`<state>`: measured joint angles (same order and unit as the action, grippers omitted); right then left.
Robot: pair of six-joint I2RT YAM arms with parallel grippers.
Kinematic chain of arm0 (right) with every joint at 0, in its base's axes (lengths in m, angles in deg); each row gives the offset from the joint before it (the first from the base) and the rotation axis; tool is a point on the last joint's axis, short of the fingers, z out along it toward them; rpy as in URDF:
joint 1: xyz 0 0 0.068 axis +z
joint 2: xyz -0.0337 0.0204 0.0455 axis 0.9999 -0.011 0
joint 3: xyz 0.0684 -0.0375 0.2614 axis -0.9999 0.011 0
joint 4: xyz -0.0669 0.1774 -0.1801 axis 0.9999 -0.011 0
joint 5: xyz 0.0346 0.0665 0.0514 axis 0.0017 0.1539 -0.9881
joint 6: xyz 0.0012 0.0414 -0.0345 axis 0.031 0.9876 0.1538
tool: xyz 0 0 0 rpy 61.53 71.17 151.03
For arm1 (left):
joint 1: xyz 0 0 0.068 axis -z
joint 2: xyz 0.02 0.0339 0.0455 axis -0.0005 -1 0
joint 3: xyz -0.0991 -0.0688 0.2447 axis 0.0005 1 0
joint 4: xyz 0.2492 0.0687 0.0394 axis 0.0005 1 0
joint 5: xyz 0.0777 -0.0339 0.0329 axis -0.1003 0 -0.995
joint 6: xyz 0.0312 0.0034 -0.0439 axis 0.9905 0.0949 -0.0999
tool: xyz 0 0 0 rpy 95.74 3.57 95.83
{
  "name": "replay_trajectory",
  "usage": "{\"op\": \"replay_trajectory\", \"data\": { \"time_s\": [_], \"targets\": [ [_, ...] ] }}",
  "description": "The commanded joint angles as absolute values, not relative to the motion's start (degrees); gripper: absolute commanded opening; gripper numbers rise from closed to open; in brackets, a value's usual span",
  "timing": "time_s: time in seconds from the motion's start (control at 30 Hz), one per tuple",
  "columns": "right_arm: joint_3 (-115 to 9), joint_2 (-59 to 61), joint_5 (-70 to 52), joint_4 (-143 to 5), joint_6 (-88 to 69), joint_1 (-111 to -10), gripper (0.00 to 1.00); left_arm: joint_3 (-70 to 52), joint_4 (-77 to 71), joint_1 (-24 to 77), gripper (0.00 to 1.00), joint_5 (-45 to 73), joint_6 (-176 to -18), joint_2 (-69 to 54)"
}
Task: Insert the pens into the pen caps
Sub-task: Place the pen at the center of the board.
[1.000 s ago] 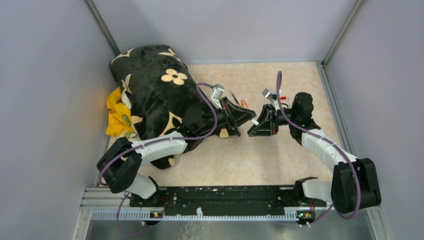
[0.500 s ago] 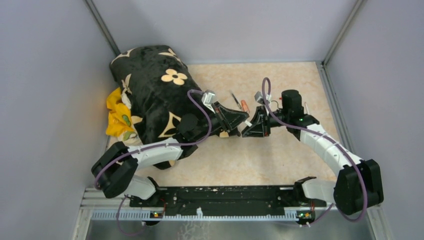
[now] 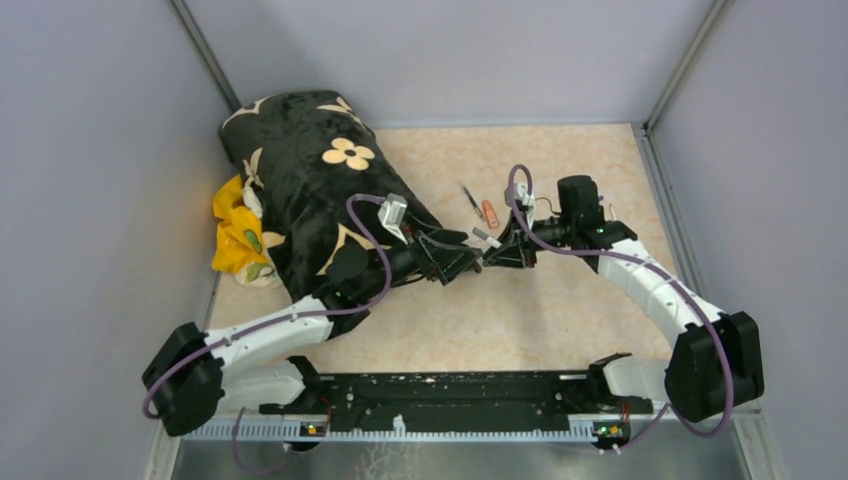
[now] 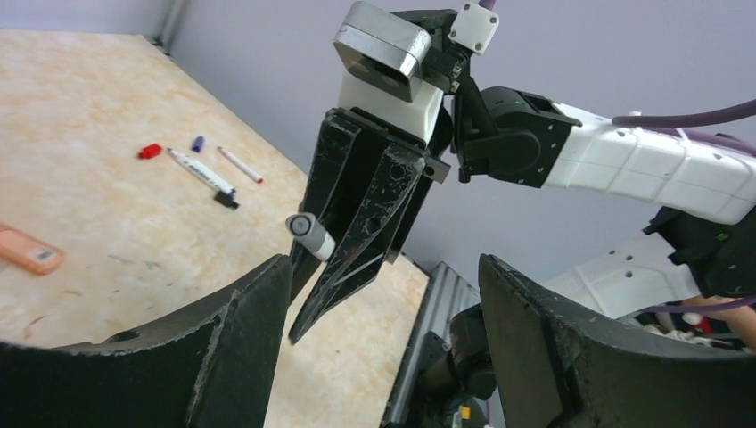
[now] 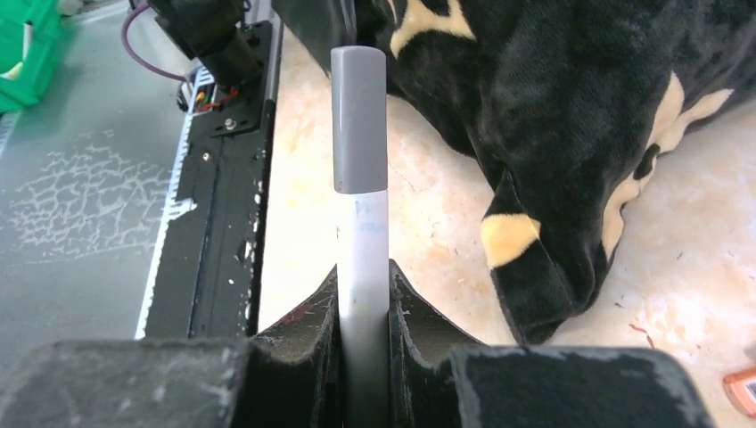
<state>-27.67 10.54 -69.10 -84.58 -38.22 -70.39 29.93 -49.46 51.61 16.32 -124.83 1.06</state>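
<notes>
My left fingers (image 4: 241,339) stand spread wide, empty. My right fingers (image 5: 299,343) pinch the white marker (image 5: 363,254) above the bench (image 4: 107,214), grey cap (image 5: 358,116) on its tip. If the cap is half-seated, it may drop off.

Plain grey walls (image 3: 450,50) are standing on three sides of a sandy, speckled table top (image 3: 520,320), and thin metal posts (image 3: 205,50) are running up the far corners.
</notes>
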Motion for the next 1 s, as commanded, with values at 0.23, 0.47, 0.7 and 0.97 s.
{"op": "replay_trajectory", "data": {
  "time_s": [0.23,0.47,0.7,0.97],
  "targets": [
    [-26.59,9.77,-52.23,-75.84,-33.14,-74.95,0.0,43.37,-35.67,51.34,0.84,6.64,-103.96,17.23],
    [-24.64,3.04,-31.65,-63.74,-21.12,-75.05,0.02,50.23,-35.71,51.3,0.88,-3.35,-96.57,23.65],
    [-33.14,-10.34,-19.55,-67.34,-12.99,-75.05,0.02,55.14,-38.09,51.3,0.9,-8.45,-95.25,25.56],
    [-40.47,-21.49,-16.62,-72.31,-10.85,-75.05,0.06,56.0,-38.69,51.3,0.93,-10.56,-96.32,25.42]
  ]
}}
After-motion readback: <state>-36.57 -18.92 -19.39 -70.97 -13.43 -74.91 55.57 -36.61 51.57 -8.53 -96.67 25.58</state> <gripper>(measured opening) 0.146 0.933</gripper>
